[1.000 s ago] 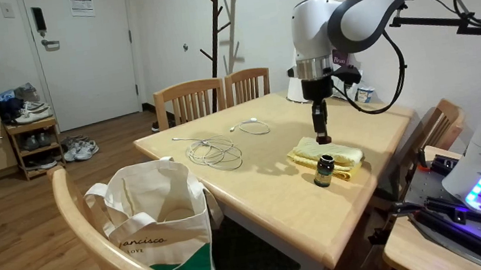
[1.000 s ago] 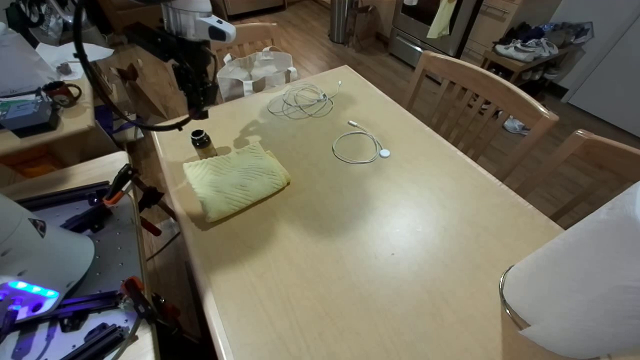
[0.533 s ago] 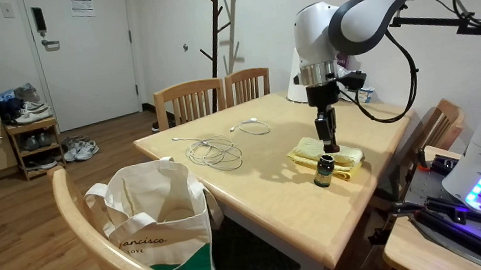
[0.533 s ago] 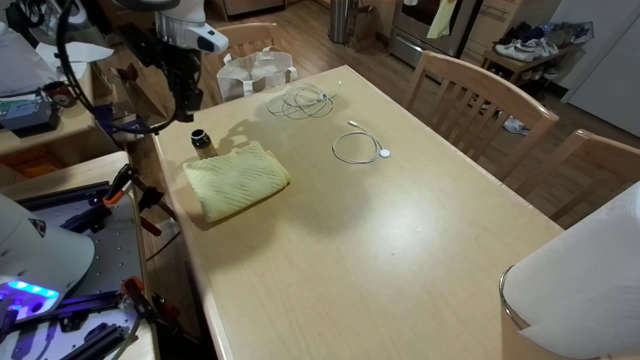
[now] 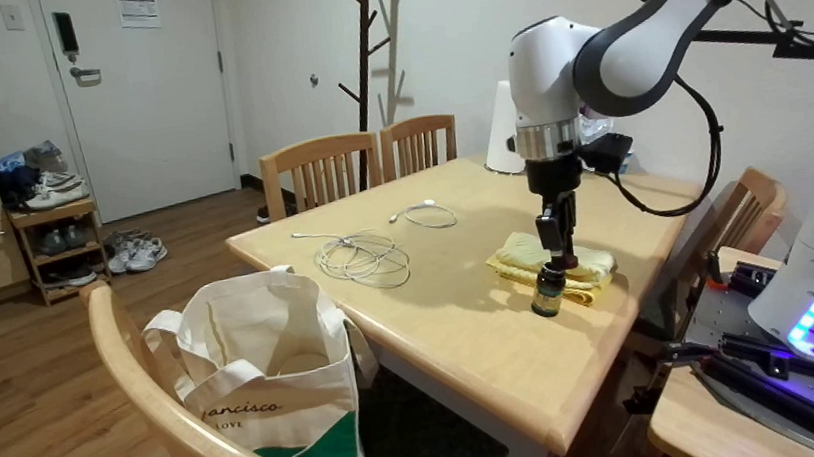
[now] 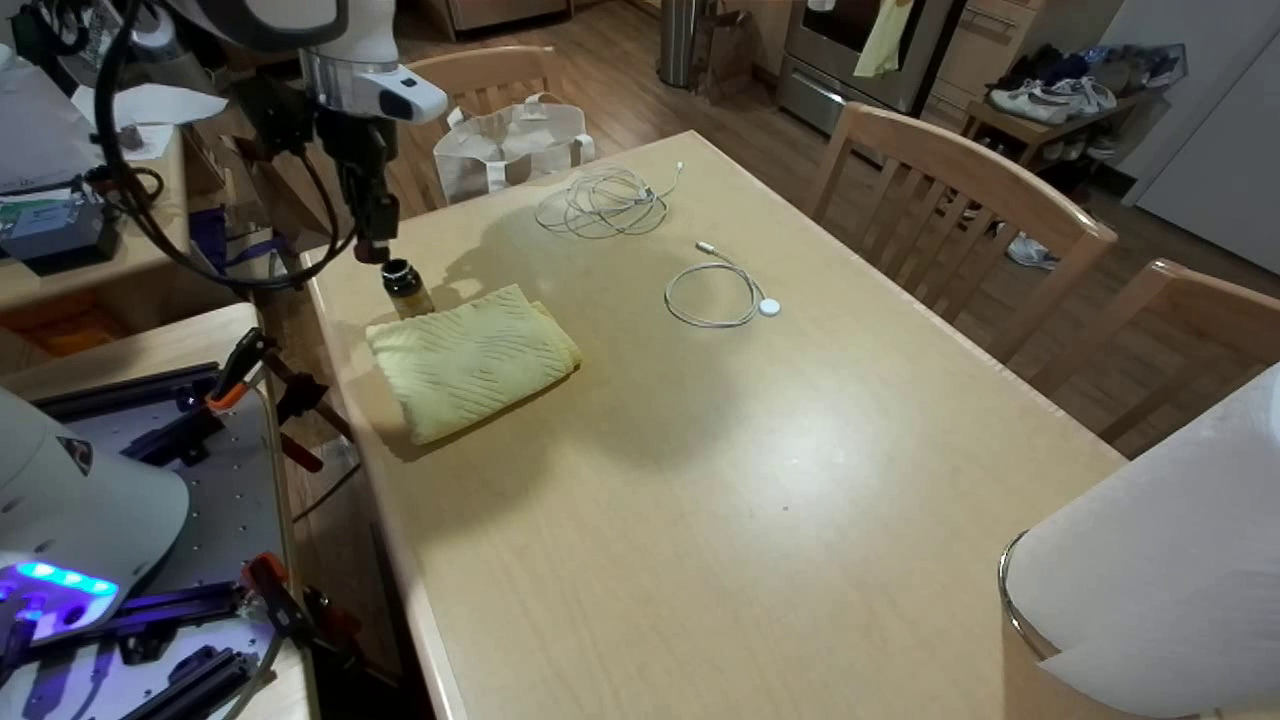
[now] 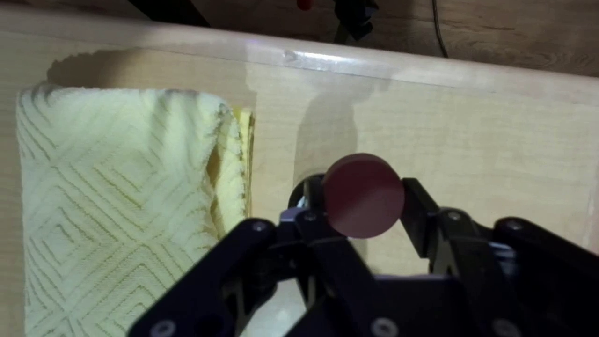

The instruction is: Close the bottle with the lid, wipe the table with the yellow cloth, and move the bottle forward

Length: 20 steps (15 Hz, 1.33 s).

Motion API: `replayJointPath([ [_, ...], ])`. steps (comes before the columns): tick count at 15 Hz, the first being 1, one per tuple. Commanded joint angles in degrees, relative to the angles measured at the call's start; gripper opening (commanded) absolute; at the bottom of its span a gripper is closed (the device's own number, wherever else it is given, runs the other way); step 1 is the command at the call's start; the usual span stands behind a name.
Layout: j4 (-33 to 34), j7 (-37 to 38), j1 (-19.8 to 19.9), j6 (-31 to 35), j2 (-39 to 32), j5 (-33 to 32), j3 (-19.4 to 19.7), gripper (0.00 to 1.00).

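Note:
The dark red-brown lid (image 7: 364, 201) is pinched between the two fingers of my gripper (image 7: 362, 199), flat face up. Just below stands the small dark bottle (image 5: 548, 294), upright and uncapped on the light wooden table (image 5: 445, 286). In the wrist view only a bit of the bottle's rim (image 7: 295, 194) shows, left of the lid and mostly behind a finger. The lid sits slightly above and off to one side of the mouth in an exterior view (image 6: 371, 253). Beside the bottle lies the folded yellow cloth (image 7: 117, 210), also plain in both exterior views.
A coiled cable (image 5: 360, 260) and a shorter cable (image 6: 715, 300) lie farther along the table. A white paper roll (image 6: 1160, 560) stands at one end. The cream and green tote bag (image 5: 267, 354) rests on a chair by the table edge.
My gripper has come down with the lid in its grasp and shifted sideways, close to the bottle's mouth. Bottle and cloth have stayed where they were.

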<state>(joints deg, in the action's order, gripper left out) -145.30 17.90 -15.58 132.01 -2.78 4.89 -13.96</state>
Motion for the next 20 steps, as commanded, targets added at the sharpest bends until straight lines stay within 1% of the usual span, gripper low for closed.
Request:
replayJointPath([
  [1, -2.08, 5.69, -0.54, 4.06, 0.84, -5.12, -0.3, 0.19],
  [8, -4.21, 9.6, -0.55, 8.55, 0.9, -7.97, -0.06, 0.19],
  [14, -6.87, 10.24, -0.39, 13.62, 0.77, -6.75, 0.06, 0.19],
  [20, -7.52, 9.78, -0.2, 15.33, 1.18, -6.49, 0.12, 0.19],
])
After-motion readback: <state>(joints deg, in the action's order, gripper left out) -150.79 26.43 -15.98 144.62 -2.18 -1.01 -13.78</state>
